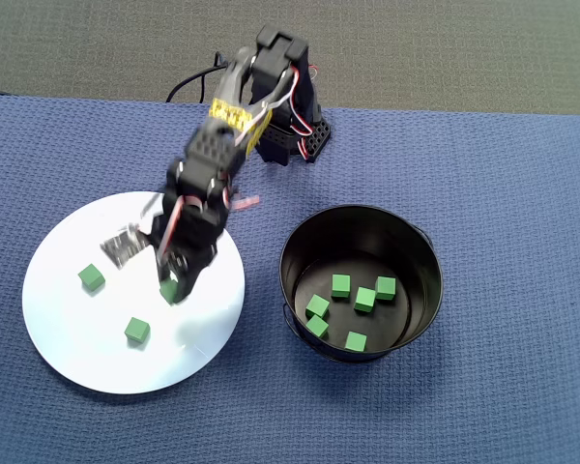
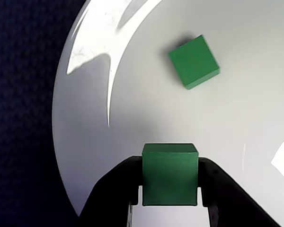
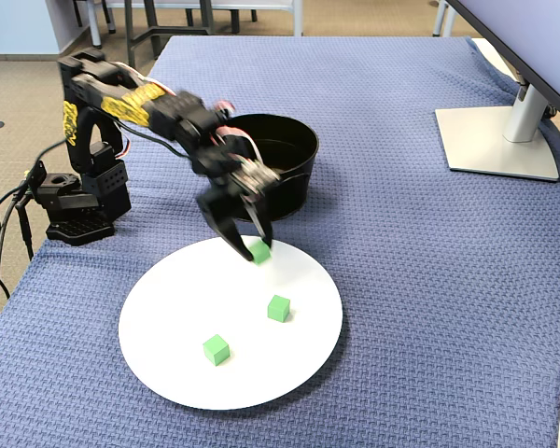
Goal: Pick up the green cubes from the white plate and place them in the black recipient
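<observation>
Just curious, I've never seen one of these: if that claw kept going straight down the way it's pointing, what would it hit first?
The gripper points down at the white plate and already has a green cube between its fingers, so the cube would probably press against the plate first.

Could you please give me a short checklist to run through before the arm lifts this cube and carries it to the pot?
1. Cube between the fingers: the gripper has its fingers against both sides of the held green cube in the wrist view. Ok.
2. Cube centred in the grip: it sits squarely between the fingers. Ok.
3. Neighbours clear: the nearest loose cube lies apart on the white plate. Ok.
4. Cube lifted off the plate: cannot tell.
5. Black pot open and roomy: six cubes on its floor, bare floor left. Ok.
6. Path to the pot: only blue cloth between plate and pot in the overhead view. Ok.
</observation>
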You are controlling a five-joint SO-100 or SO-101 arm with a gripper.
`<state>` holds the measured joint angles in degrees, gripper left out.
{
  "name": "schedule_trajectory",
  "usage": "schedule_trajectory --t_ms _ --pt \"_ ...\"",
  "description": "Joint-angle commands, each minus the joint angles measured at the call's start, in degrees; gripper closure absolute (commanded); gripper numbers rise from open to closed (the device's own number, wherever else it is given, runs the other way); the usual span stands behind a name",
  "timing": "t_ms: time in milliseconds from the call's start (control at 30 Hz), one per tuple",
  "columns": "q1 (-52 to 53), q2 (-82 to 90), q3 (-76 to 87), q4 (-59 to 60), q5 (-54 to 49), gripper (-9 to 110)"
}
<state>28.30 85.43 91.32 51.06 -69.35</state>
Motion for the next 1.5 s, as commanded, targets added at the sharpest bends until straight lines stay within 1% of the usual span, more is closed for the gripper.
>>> schedule_trajectory --t_ms 0,100,200,333,433,500,633,733,800,833,867,900,933,967,1000,1067,1133,1167,1233,1300,1400,1467 --pt "2.4 15.6 -1.7 5.4 7.8 102" --pt "2.1 24.8 1.8 8.7 14.9 102" --pt "-0.4 34.2 5.9 9.9 23.6 102" --pt "-9.5 45.1 8.5 17.6 33.8 102" --pt "-19.2 47.6 10.3 19.4 40.3 102" --pt "-26.3 48.0 13.0 17.2 43.5 102" --pt "-38.9 44.6 19.3 7.4 47.4 102" --pt "-45.5 40.1 22.1 1.5 50.2 102" --pt "-47.8 38.4 23.7 -1.6 51.6 102" --pt "-48.3 37.9 24.2 -2.3 52.4 99" --pt "-48.7 37.4 24.3 -2.4 52.5 87" --pt "-49.0 37.2 24.3 -1.9 51.4 68" --pt "-49.1 37.2 24.2 -1.2 50.3 60" --pt "-49.1 37.3 23.9 -0.4 49.4 55" --pt "-48.8 37.4 23.4 0.4 48.6 53" --pt "-47.6 37.9 22.1 2.1 46.9 52" --pt "-45.4 38.9 20.9 3.0 46.5 53" --pt "-43.4 39.6 20.6 2.3 46.4 56" --pt "-37.7 40.1 17.9 3.1 45.4 57" --pt "-29.3 39.4 14.1 5.4 43.4 59" --pt "-15.6 36.3 12.5 4.3 37.4 62" --pt "-8.1 33.2 13.7 1.8 29.8 65"
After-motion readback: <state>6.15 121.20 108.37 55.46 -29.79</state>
